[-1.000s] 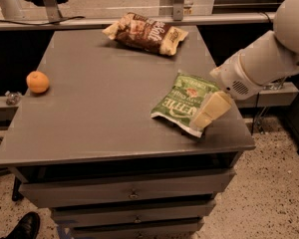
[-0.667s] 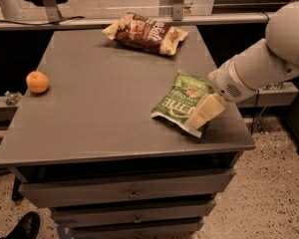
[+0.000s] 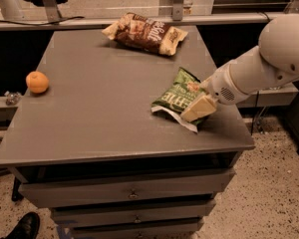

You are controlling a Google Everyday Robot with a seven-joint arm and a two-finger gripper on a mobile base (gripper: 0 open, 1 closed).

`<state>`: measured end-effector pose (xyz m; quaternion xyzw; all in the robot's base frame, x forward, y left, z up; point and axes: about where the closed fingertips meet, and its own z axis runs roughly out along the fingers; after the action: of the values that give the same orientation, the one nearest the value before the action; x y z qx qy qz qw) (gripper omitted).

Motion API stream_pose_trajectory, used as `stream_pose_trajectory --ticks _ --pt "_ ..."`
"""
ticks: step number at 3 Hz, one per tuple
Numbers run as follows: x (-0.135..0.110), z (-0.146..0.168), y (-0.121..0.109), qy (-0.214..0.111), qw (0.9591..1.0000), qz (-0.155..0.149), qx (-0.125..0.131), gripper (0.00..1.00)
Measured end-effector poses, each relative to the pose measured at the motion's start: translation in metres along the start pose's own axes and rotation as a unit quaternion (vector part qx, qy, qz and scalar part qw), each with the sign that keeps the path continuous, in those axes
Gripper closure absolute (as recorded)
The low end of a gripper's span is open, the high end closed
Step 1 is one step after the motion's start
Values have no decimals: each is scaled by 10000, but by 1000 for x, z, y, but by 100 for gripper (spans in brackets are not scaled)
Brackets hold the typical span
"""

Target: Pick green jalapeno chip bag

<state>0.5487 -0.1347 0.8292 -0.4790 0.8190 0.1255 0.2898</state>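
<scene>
Where the task's thing lies: the green jalapeno chip bag is flat on the grey table, in its right half, closer to the near edge than the far one, with part of its white lettering showing and a pale flap at its near corner.
Gripper: the gripper is at the bag's right side, its cream end lying over the bag's near right corner and touching it.
Gripper's hold: it is narrowed and closing, but I cannot tell whether it is clamped on the bag.
Arm: the white robot arm comes in from the right, sloping down to the left toward the bag.
Other bag: a brown-and-cream chip bag lies flat near the far edge, well apart from the green one.
Fruit: an orange sits close to the left edge, far from both bags.
Under the top: drawers with small knobs face the near side.
Floor: speckled floor on the right; a black shoe at the near left corner.
</scene>
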Motion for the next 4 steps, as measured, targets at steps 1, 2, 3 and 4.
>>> stream_pose_trajectory --ticks 1,2,3,4 --pt "1 2 -1 -38 10000 61 13 64" --pt "0 1 -1 -41 10000 66 13 87" --pt "-2 -1 -1 -41 10000 67 12 100" --pt "-2 -1 -1 -42 10000 67 12 100"
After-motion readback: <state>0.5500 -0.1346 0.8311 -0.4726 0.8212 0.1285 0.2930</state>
